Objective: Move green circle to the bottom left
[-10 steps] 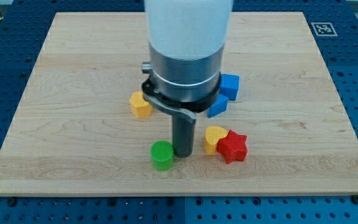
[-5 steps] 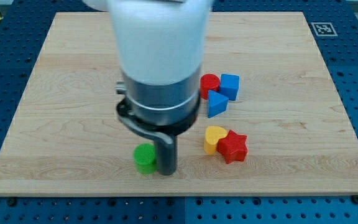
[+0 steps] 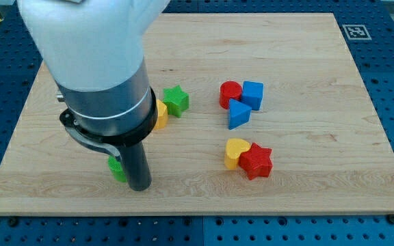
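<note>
Camera view, single moment; contents of the table [image 3: 306, 198] as recorded.

Placement. The tip [image 3: 139, 186] of the rod stood on the table near its bottom edge, left of centre. The green circle [image 3: 117, 167] lay touching the rod on the view's left side, partly hidden behind it, so most of its left portion showed. That position, judged against the task, suited a leftward shove: the rod was on the block's right, the bottom left corner lay further to the view's left, and bare wood lay between. The block was low enough already; it was judged about halfway across to the corner.

Jaws: none fitted. The arm ended in a plain rod, so no spread or pressed state applied.

Count.
- Green: two. The circle, and a green star [image 3: 176, 100] just right of the arm's housing.
- Yellow: two. A yellow block [image 3: 161, 115], shape not readable, largely covered by the housing; a yellow heart [image 3: 236, 152].
- Red: two. A red star [image 3: 256, 162] touching the yellow heart; a red block [image 3: 230, 93], rounded.
- Blue: two. A blue cube [image 3: 253, 93] beside the red block; a blue triangle [image 3: 237, 113] just below them.

Total visible: eight.
</note>
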Controlling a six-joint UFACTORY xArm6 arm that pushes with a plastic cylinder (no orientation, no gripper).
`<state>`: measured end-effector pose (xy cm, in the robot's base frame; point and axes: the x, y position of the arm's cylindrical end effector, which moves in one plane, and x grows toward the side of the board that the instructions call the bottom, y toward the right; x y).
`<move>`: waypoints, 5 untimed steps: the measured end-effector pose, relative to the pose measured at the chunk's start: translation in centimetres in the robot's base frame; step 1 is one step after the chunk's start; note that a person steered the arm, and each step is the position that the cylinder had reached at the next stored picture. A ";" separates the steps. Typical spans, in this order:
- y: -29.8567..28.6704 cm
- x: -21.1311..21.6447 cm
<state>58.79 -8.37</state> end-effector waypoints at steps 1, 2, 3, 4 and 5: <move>0.7 -2.1; -0.3 -2.9; -2.2 -2.2; -2.3 -1.4; -2.3 -0.7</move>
<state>58.10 -10.67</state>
